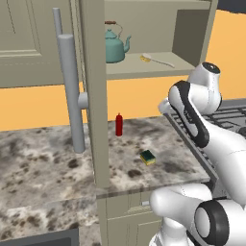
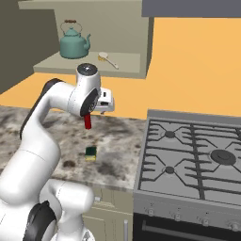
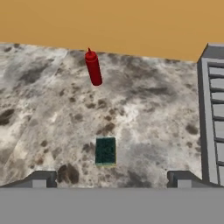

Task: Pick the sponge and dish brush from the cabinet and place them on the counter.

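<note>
The sponge already lies on the worktop, directly below the hand, whose fingers are spread fully apart and hold nothing. The dish brush waits above the hand on the cabinet shelf. The arm is raised, hand aimed downward.

A home kitchen, rendered rather than filmed. Speckled stone counter running along an orange wall, with base cabinets below. Gas stove with dark grates to the right of the counter. Open wall cabinet above, holding a teal kettle and a dish brush. Red bottle and sponge set on the stone.
</note>
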Robot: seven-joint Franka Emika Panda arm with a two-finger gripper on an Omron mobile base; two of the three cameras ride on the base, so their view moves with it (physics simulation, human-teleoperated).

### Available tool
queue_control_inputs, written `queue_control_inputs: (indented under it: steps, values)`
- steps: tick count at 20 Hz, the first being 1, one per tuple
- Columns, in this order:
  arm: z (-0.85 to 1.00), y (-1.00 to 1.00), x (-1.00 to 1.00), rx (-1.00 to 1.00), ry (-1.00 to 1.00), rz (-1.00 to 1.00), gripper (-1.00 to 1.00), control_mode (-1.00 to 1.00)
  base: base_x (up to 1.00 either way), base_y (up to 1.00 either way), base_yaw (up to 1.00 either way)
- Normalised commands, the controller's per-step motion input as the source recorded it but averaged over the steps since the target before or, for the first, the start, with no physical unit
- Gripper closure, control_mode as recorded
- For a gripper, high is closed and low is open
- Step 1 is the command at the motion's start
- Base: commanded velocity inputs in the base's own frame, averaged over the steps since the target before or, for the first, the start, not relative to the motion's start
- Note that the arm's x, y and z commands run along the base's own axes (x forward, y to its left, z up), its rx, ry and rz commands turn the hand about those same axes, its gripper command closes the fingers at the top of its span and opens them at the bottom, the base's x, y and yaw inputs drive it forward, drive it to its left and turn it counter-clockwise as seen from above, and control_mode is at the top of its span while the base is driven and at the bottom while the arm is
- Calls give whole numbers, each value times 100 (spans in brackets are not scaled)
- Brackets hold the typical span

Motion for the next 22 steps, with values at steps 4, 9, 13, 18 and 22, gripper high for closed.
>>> queue_control_inputs:
  steps: [4, 9, 13, 18, 22]
  values:
    - [17, 0, -2, -1, -13, 4, -100, -100, 0, 0, 0]
    - [20, -2, -14, 0, -13, 4, -100, -100, 0, 0, 0]
    - [32, -1, -8, -3, -13, 3, -100, -100, 0, 0, 0]
    - [40, -1, -7, -8, -9, 0, -100, -100, 0, 0, 0]
    - [40, -10, -8, -5, -2, 0, -100, -100, 0, 0, 0]
